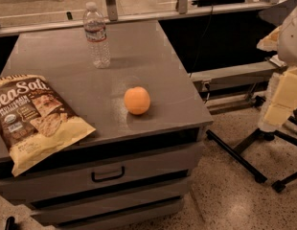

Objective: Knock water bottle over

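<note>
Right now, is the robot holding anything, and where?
Nothing. The gripper hangs at the right, off the table; the water bottle stands untouched.

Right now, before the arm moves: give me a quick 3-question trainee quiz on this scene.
1. True or false: the water bottle lies on its side.
2. Which reaches furthest toward the table's front edge? A) orange B) chip bag C) water bottle
3. Where is the gripper relative to the table?

Key:
1. False, it stands upright at the back.
2. B, it overhangs the front edge.
3. Off the table's right side, over the floor, far from the water bottle.
</note>
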Controlling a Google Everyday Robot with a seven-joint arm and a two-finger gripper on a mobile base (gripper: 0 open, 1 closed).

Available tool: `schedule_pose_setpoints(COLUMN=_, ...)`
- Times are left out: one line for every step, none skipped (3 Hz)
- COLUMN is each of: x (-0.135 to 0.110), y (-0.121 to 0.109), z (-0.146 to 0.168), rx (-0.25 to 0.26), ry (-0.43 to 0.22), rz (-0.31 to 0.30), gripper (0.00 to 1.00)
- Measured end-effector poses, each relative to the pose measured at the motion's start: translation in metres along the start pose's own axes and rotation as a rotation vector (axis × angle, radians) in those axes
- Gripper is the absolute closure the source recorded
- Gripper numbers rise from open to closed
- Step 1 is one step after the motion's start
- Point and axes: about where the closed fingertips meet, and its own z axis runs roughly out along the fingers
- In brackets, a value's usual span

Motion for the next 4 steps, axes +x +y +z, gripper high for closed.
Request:
schedule_pose_setpoints(x=0.0, y=0.0, z=0.0, rx=0.0, ry=0.0, rz=0.0, gripper=0.0)
schedule_pose_setpoints(x=-0.018, y=-0.023, z=0.007, rx=0.023, ry=-0.056, rz=-0.034, gripper=0.0)
schedule_pose_setpoints(x=-0.059, y=-0.057, z=0.024, rx=0.039, ry=-0.137, rz=-0.102, gripper=0.0)
schedule_pose_setpoints(x=-0.099, y=-0.091, z=0.045, rx=0.042, ry=-0.209, rz=-0.157, gripper=0.0)
